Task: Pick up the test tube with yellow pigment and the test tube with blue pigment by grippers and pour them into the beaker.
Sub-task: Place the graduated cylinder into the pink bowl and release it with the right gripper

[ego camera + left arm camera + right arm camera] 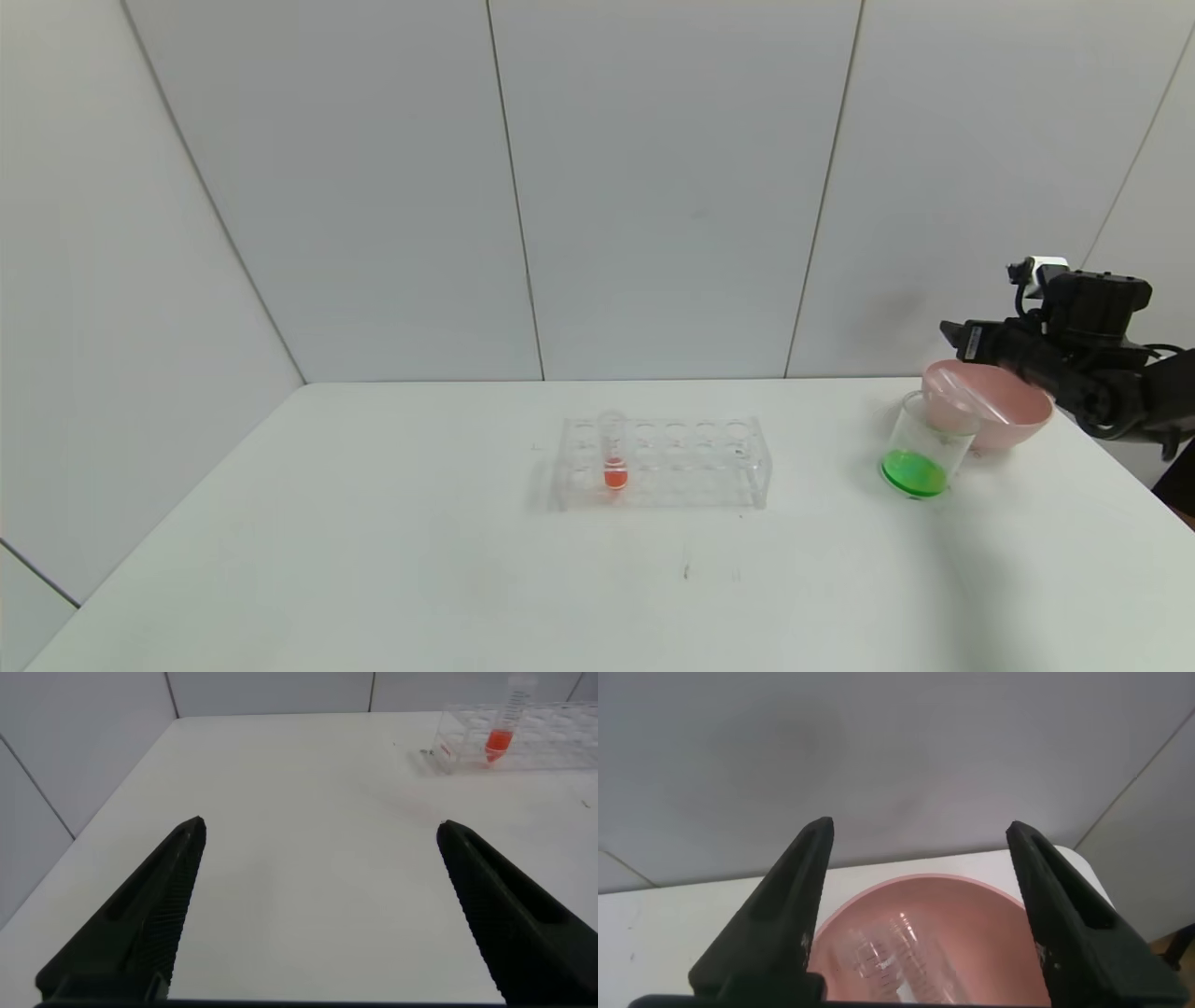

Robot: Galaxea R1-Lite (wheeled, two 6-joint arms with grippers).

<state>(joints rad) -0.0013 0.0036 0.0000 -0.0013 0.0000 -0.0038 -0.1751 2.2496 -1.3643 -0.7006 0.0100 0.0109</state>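
The beaker [924, 439] stands at the right of the table and holds green liquid [912, 472]. No tube with yellow or blue liquid is in view. Two empty clear tubes [895, 952] lie in the pink bowl [971, 924] just behind the beaker. My right gripper [962, 338] hovers above the bowl's far side, open and empty; the right wrist view shows its own jaws [920, 824] wide apart over the bowl. My left gripper [320, 824] is open and empty above bare table at the left, out of the head view.
A clear many-holed rack [665, 464] stands mid-table with one tube of orange-red liquid [614, 464] at its left end; it also shows in the left wrist view [523, 737]. The pink bowl [1004, 411] sits near the table's right edge. White walls close the back.
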